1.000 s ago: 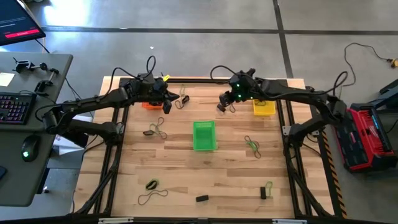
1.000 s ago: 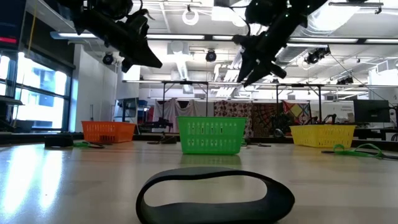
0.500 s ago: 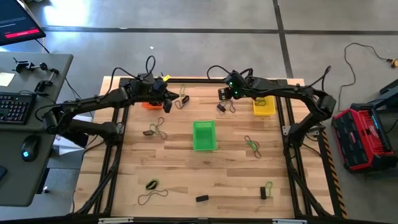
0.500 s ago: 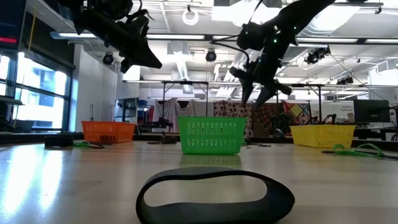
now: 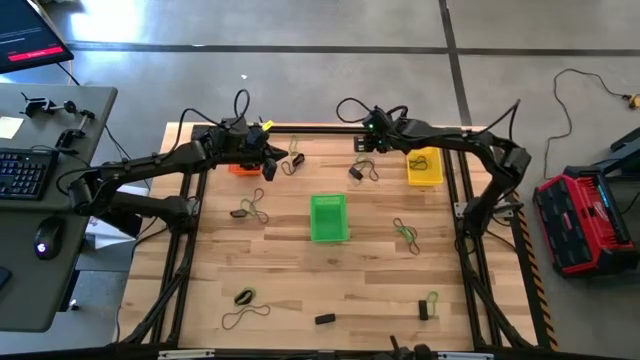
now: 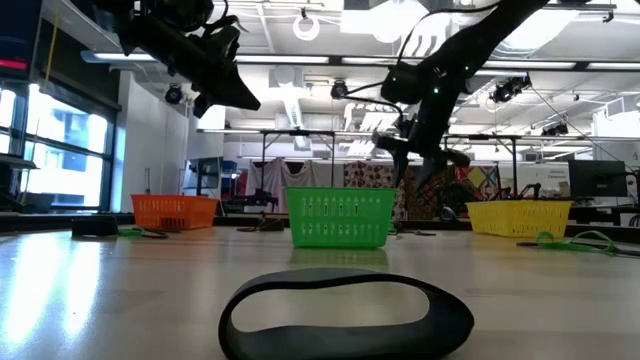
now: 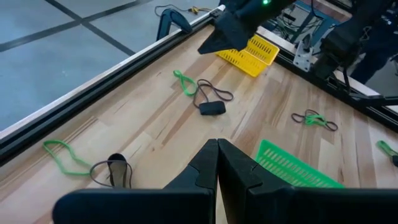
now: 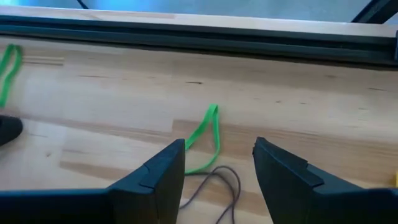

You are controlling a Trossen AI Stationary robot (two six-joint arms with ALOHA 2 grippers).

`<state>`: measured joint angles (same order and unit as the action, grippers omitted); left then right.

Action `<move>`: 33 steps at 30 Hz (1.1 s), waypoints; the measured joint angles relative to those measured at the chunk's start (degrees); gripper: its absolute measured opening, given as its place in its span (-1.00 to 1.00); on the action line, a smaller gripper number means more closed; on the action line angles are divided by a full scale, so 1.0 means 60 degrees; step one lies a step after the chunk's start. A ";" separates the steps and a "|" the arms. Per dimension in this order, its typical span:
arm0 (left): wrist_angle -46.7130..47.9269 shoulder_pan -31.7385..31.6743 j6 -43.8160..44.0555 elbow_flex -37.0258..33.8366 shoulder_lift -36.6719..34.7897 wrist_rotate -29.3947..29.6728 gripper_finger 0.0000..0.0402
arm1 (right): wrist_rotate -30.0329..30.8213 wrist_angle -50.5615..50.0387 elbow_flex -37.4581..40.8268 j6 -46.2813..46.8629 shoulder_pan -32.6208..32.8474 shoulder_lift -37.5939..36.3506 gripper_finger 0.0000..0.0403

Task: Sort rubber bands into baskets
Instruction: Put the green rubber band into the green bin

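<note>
The right gripper [image 5: 363,145] hung above the far edge of the tabletop [image 5: 300,280], between the green basket [image 5: 327,218] and the yellow basket [image 5: 424,168], its fingers [image 8: 155,180] spread apart with nothing between them. In its wrist view a green band [image 8: 202,140] and a thin dark loop [image 8: 214,186] lay on the wood just ahead of the fingers. From above, that cluster [image 5: 358,171] sat just beside the gripper, toward the table's middle.

The left gripper [image 5: 272,165] hovered near the far-left corner, beside the orange basket [image 5: 240,168], with its fingers [image 7: 208,171] pressed together and empty. Another small bunch of bands [image 5: 294,159] lay just beside it.

The green basket stood at the middle of the tabletop, the yellow one near the far-right corner, the orange one near the far-left.

More bands were scattered around: a tangle [image 5: 250,208] toward the left edge, a green-and-dark pair [image 5: 405,232] toward the right edge, a yellowish one with a dark loop [image 5: 245,303] near the front-left corner, a black one [image 5: 324,319] at the front edge, and a green-and-black one [image 5: 427,305] near the front-right corner. In the low view the black band [image 6: 345,315] lay flat in front of the green basket.
</note>
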<state>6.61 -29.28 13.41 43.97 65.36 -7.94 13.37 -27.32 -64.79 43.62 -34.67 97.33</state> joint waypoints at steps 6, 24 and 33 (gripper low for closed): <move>-0.0004 0.0000 0.0000 0.0000 0.0000 0.0000 -1.00 | -0.0030 0.0245 0.0000 -0.0015 -0.0038 0.0328 -0.11; 0.0000 0.0004 0.0000 0.0000 0.0000 0.0027 -1.00 | -0.0033 0.0857 0.0004 0.0027 -0.0038 0.1300 -0.11; 0.0004 0.0004 -0.0004 0.0000 0.0000 0.0153 -1.00 | -0.0040 0.1845 0.0004 0.0057 -0.0038 0.2037 -0.11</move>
<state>6.63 -29.26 13.39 43.97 65.36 -7.03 13.13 -16.25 -64.77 43.96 -34.89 109.55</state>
